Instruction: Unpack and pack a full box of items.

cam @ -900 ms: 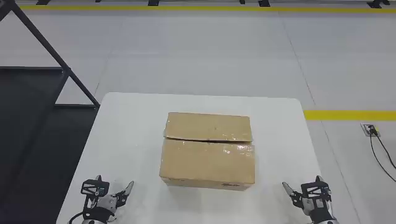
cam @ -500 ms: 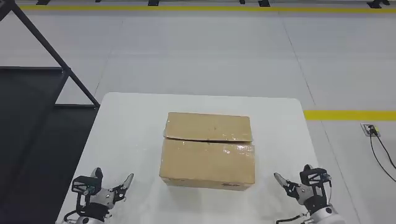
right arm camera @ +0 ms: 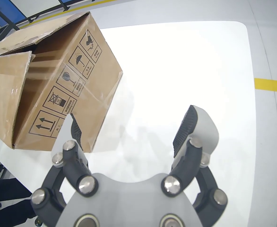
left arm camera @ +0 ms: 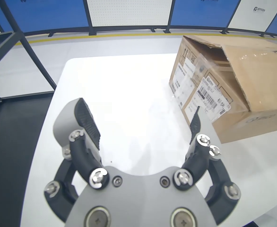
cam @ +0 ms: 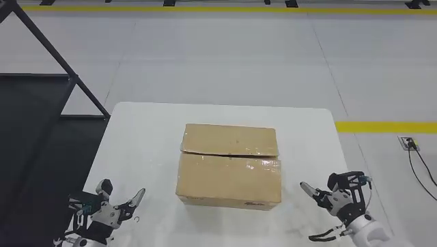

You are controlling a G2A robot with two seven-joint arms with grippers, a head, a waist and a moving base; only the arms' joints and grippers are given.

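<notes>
1. Box (cam: 229, 165): brown cardboard, standing at the middle of the white worktop (cam: 150, 138). Both top flaps were partly raised and met at a seam along the top. The flap edges looked torn, with loose clear tape on the end walls. Contents were hidden.
2. Left end effector (left arm camera: 139, 112): fingers spread and holding nothing, over the worktop toward the near left corner, beside the box's labelled end wall and apart from it.
3. Right end effector (right arm camera: 131, 115): fingers spread and holding nothing, toward the near right corner, just beside the box's end wall with the handling symbols.
4. Risk, sliding: the worktop looked smooth, so lifting one flap with no counter-hold would likely drag or turn the box.
5. Risk, tearing: the ragged flap edge could rip further if pinched at the corner.
6. Risk, snagging: the loose tape might catch a finger pad.
7. Risk, load: the weight was unknown, so a one-sided push could tip the box.
</notes>
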